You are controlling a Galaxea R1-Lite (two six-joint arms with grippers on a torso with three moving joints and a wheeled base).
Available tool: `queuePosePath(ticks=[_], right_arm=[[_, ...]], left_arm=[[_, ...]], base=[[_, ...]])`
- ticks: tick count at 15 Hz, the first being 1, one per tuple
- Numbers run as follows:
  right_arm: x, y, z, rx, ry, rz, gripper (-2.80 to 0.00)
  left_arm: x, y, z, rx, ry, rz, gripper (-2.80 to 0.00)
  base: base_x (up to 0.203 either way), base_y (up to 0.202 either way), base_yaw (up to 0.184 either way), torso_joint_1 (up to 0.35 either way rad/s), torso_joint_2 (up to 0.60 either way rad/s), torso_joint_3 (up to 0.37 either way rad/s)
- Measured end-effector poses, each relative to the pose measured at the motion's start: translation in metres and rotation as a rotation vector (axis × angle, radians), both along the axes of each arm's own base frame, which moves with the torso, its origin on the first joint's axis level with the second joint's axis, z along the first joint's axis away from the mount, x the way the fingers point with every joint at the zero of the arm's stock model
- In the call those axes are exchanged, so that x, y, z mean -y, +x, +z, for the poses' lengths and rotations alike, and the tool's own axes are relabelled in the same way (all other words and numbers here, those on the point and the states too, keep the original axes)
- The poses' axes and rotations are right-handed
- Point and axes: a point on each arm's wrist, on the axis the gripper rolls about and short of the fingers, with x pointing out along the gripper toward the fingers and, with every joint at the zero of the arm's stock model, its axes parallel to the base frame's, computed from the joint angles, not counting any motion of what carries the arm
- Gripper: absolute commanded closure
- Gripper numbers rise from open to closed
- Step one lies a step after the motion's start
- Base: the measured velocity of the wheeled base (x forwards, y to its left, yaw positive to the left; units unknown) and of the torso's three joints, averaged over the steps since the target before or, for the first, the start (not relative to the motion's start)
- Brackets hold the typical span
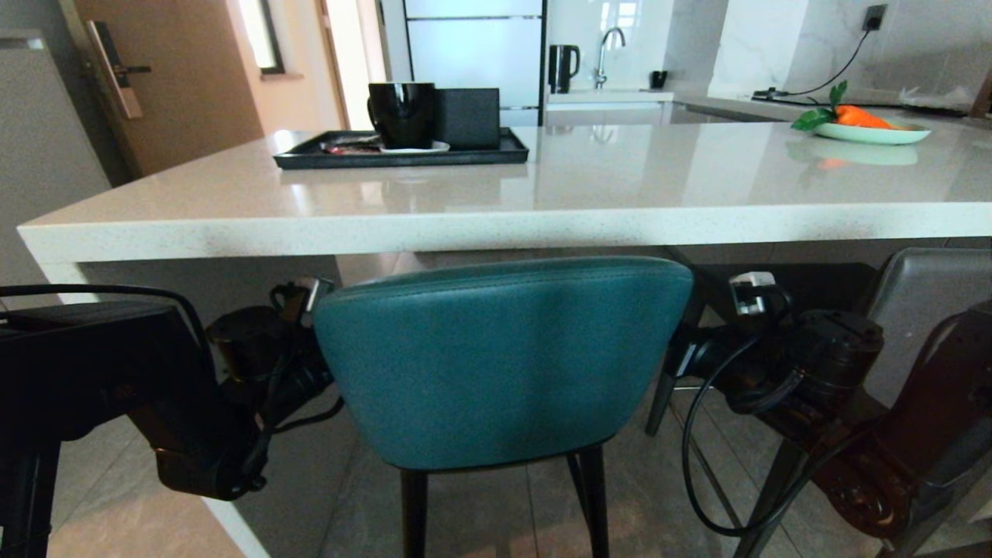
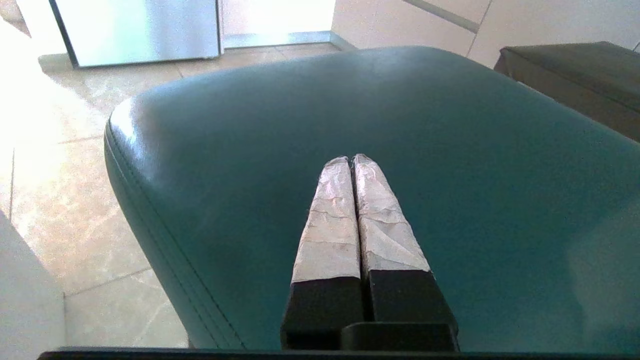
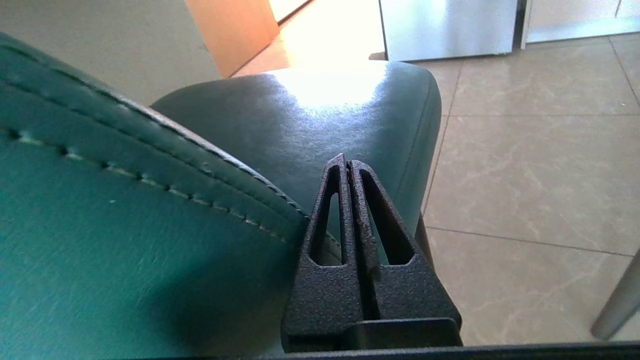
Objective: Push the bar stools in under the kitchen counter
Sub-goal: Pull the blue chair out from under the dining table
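The teal stool (image 1: 502,364) stands directly in front of the kitchen counter (image 1: 496,221), its curved backrest facing the camera with the top edge just below the counter's thick white front edge; its thin black legs stand on the tiled floor (image 1: 349,504). The seat reaches forward under the slab. The left gripper (image 2: 352,159) lies at the stool's left flank, its taped jaws pressed tightly together with nothing between them, their tips over the teal seat cushion in the left wrist view. The right gripper (image 3: 348,160) sits at the stool's right flank, just beside the stitched edge of the backrest, its black jaws likewise clenched together and empty. From the head view both arms reach in on either side of the backrest, wrists hidden partly behind it. The grey stool (image 1: 926,310) stands to the right of the teal stool, its square back partly covered by the right arm. On the counter, beyond the teal stool, rests a black tray (image 1: 403,153) carrying a black mug (image 1: 401,113) and a dark box (image 1: 467,118); farther right lies a plate (image 1: 876,134) with a carrot (image 1: 860,117).
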Motion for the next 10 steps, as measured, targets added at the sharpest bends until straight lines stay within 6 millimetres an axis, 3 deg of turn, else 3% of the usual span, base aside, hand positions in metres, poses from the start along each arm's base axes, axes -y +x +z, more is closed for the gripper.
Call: queuePosePath(ticks=[10], right_arm=[[0.002, 0.002, 0.001, 0.002, 0.001, -0.061, 0.0]], left_arm=[[-0.005, -0.011, -0.008, -0.056, 0.017, 0.064, 0.0]], base=[[0.0, 0.0, 0.0, 0.0, 0.0, 0.0]])
